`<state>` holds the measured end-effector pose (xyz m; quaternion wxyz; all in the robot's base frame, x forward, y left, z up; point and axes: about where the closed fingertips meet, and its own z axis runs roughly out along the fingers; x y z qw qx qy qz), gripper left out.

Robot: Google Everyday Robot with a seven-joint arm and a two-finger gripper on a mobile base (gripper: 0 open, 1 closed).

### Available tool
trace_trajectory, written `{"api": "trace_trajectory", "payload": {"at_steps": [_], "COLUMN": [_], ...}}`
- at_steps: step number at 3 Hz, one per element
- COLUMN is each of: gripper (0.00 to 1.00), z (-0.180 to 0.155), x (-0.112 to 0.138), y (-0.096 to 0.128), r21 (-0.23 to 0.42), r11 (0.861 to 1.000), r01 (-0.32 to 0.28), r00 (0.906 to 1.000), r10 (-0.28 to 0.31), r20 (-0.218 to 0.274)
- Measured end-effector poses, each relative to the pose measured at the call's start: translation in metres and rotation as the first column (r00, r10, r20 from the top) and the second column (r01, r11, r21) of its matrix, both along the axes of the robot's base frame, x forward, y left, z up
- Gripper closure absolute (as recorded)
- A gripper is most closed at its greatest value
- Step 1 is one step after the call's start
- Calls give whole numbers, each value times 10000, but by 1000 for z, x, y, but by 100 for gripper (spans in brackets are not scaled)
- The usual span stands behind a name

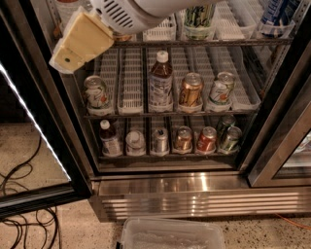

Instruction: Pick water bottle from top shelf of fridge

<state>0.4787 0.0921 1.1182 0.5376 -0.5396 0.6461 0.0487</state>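
Observation:
The fridge [194, 187] stands open, with a ribbed steel base. The top shelf [228, 43] is the highest wire rack in view and carries white slotted trays. At the top left a clear bottle with a pale label, likely the water bottle [67, 7], shows only its lower part. The rest is cut off by the frame edge and hidden by my arm. My gripper [73, 51], pale yellow on a white arm, hangs at the upper left in front of the top shelf's left end, just below and beside that bottle.
A green-and-white can [199, 17] and a blue-and-white pack [277, 14] stand on the top shelf. The middle rack holds a brown-drink bottle [160, 80] and cans, the lowest rack more cans. The glass door [29, 121] is open at left. A clear bin [170, 236] and cables [19, 194] lie on the floor.

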Motion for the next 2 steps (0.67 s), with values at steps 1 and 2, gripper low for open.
{"api": "trace_trajectory", "payload": {"at_steps": [1,2], "gripper": [0,0], "z": [1,-5], "x": [10,30], "y": [-3,2], "r21": [116,435], "r11": [9984,9899], "r01": [561,1347], "r00": [9984,9899], "r10": [-561,-1365], "r20": [41,393]}}
